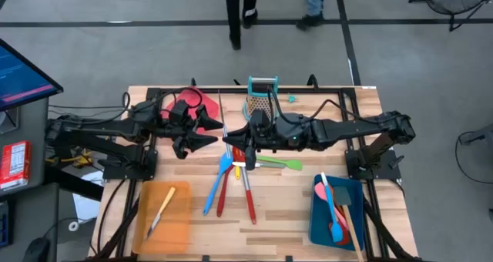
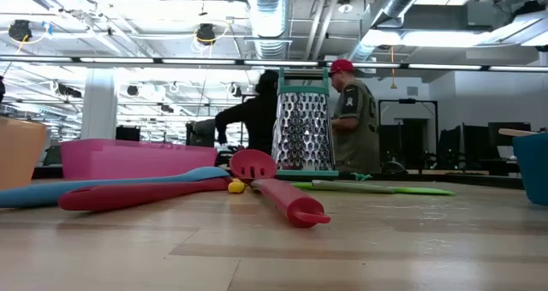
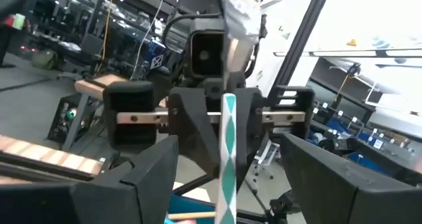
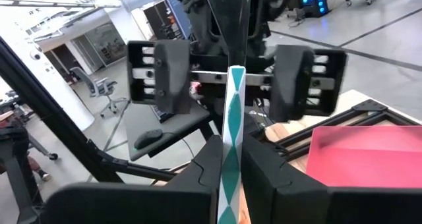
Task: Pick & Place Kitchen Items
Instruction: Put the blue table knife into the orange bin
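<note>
Wooden tabletop (image 1: 269, 208) under both arms, people standing beyond far edge. Right gripper (image 4: 231, 178) pinching teal-and-white patterned utensil handle (image 4: 232, 151) at tabletop centre, handle upright between its fingers. Left gripper (image 1: 218, 141) facing it, fingers spread wide either side of same handle, not gripping. Red and blue utensils (image 1: 231, 186) lie just below grippers. Orange tray (image 1: 162, 216) near left, blue tray (image 1: 317, 216) near right, grater (image 1: 260, 100) at far edge.

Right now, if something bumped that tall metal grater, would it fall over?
Probably, if bumped high: the grater stands upright, taller than wide. A low push might just slide it along the smooth table. Its metal mesh looks stiff, unlikely to bend.
</note>
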Controlling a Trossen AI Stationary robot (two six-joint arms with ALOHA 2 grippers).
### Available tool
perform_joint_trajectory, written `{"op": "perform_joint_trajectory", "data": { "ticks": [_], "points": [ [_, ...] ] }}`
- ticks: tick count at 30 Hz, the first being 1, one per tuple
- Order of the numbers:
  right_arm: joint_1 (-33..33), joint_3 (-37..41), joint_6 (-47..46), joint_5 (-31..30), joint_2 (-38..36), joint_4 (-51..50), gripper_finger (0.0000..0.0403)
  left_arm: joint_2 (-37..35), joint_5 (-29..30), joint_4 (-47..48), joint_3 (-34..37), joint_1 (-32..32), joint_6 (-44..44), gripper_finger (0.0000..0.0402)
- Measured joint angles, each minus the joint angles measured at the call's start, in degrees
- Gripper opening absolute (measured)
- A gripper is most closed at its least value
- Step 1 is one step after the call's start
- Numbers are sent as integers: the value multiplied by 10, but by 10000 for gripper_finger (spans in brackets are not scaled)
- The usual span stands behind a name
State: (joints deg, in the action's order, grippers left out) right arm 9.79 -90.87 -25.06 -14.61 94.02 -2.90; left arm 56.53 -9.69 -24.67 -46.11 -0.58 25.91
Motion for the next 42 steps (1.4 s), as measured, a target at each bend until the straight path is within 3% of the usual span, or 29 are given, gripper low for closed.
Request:
{"op": "perform_joint_trajectory", "data": {
  "ticks": [28,34,42],
  "points": [
    [-7,1,-18,23,30,-15,36,52,-13,-51,-1,-6,15,213],
    [-10,0,-19,26,27,-14,37,49,-13,-51,-1,-6,15,158],
    [-10,0,-19,28,27,-13,38,49,-16,-50,-1,-6,14,25]
  ]
}}
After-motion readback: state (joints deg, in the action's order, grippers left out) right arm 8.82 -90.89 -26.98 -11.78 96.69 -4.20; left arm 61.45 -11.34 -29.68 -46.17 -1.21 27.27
